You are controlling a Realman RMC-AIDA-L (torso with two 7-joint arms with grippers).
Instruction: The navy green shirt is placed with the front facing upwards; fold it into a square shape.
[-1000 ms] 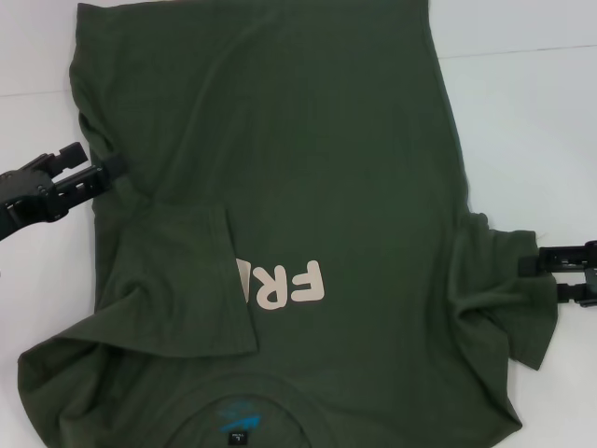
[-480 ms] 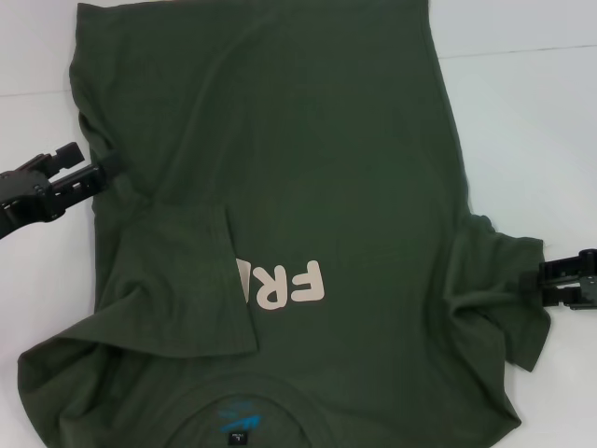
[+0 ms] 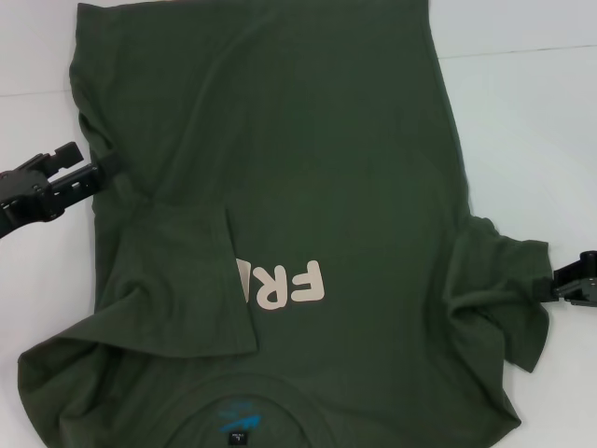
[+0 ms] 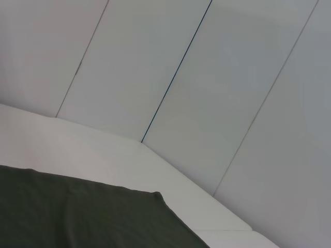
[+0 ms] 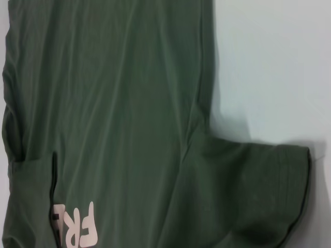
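The navy green shirt (image 3: pixel 317 168) lies face up on the white table (image 3: pixel 532 121), its collar and blue neck label (image 3: pixel 238 425) towards me. One sleeve (image 3: pixel 187 280) is folded in over the chest and covers part of the pink lettering (image 3: pixel 294 285). My left gripper (image 3: pixel 89 163) is open at the shirt's left edge. At the far right, my right gripper (image 3: pixel 560 285) pinches the outer edge of the spread sleeve (image 3: pixel 504 289). The right wrist view shows the shirt (image 5: pixel 119 103), that sleeve (image 5: pixel 258 191) and the lettering (image 5: pixel 77 230). A hem corner of the shirt (image 4: pixel 77 212) appears in the left wrist view.
Bare white tabletop lies to the right of the shirt (image 5: pixel 269 67) and beside its left edge (image 3: pixel 37 103). Grey wall panels (image 4: pixel 207 77) rise behind the table's far edge in the left wrist view.
My right gripper has drawn back to the right, and the sleeve's edge has stretched outward with it. The left gripper has stayed at the shirt's edge.
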